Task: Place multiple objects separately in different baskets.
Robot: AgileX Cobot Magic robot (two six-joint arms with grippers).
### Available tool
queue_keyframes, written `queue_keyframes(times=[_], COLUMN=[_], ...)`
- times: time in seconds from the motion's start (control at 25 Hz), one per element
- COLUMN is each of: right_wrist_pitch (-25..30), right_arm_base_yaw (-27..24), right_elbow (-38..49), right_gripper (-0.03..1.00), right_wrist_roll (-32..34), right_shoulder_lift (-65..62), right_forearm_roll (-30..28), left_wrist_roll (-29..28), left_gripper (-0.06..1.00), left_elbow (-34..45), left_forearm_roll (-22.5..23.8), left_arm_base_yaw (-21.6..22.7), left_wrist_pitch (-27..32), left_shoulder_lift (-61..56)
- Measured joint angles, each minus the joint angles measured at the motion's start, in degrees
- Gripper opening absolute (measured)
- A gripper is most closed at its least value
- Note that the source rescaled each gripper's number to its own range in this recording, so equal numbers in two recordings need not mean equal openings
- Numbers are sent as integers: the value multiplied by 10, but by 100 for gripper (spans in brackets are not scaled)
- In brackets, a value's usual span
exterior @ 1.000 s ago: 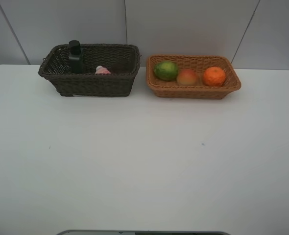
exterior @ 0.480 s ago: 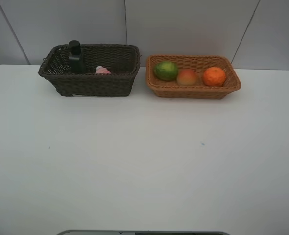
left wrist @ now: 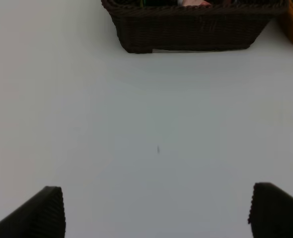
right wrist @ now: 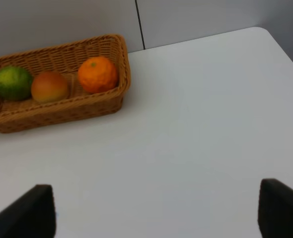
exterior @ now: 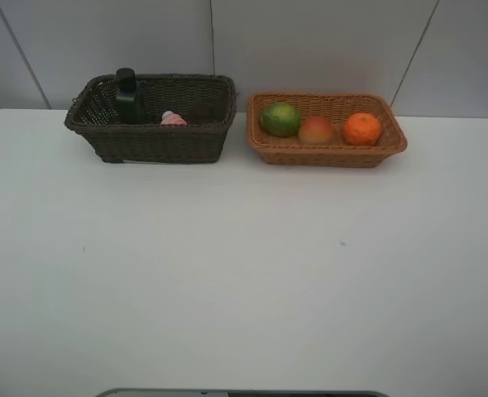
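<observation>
The dark brown basket (exterior: 153,141) stands at the back left and holds the dark green pump bottle (exterior: 128,97) and the small pink bottle (exterior: 174,119). The pink cup is hidden. The light tan basket (exterior: 327,154) stands to its right and holds the green fruit (exterior: 280,118), the peach-red fruit (exterior: 316,131) and the orange (exterior: 361,129). Neither gripper shows in the high view. My left gripper (left wrist: 156,213) is open and empty over bare table, well short of the dark basket (left wrist: 186,27). My right gripper (right wrist: 154,210) is open and empty, well short of the tan basket (right wrist: 62,111).
The white table (exterior: 244,273) runs wide in front of both baskets. Grey wall panels (exterior: 310,41) stand right behind them. The table's rounded far right corner (right wrist: 263,32) shows in the right wrist view. A grey edge (exterior: 244,393) lies at the table's front.
</observation>
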Motion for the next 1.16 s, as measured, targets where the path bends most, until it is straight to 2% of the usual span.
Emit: queue_keyframes(times=[1.16], right_wrist_pitch=[0], right_arm_base_yaw=[0], right_elbow=[0], right_gripper=[78], right_wrist_roll=[0], right_shoulder_lift=[0], right_forearm_roll=[0], left_wrist_roll=[6], left_gripper=[96], left_elbow=[0], left_forearm_roll=[3], left_arm_base_yaw=[0], left_wrist_pitch=[0], left_shoulder_lift=[0])
